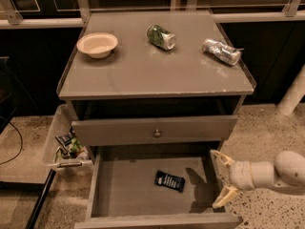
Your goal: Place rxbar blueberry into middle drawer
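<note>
Small dark navy wrapper bar flat on wide grey pulled-out drawer floor. Pale two-finger gripper just right of drawer wall, jaws spread, empty.

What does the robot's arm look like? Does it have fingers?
Its arm is chunky, smooth and creamy white, made of rounded tube shapes with a ball-like joint. The gripper, by the right side of the open middle drawer, has two thin, curved, pale yellow fingers, spread open. No cables or markings show.

Tabletop: bowl, green can, silver can. Claw beside middle drawer.
</note>
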### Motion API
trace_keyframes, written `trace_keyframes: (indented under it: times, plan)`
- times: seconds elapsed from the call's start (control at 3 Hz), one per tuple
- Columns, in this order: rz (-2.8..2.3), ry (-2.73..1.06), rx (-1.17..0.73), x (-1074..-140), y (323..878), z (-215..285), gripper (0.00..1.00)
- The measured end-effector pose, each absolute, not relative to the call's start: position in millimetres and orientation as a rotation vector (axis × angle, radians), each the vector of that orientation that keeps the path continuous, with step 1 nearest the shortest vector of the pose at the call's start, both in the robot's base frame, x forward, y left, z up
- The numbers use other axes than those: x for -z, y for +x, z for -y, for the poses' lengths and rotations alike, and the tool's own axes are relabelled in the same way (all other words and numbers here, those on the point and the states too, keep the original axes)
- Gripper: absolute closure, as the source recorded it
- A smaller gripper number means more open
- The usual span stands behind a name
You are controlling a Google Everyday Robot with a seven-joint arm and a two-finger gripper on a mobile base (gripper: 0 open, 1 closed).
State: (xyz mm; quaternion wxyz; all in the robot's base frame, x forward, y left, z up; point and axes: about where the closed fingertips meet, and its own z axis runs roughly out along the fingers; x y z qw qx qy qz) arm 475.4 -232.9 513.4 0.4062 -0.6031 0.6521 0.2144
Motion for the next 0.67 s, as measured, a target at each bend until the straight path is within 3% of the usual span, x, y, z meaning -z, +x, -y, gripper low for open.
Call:
trace_keyframes:
  times: [0.67]
  plan:
    - [-1.555, -1.558, -0.446, -587.4, 435.0, 250.7, 0.00]
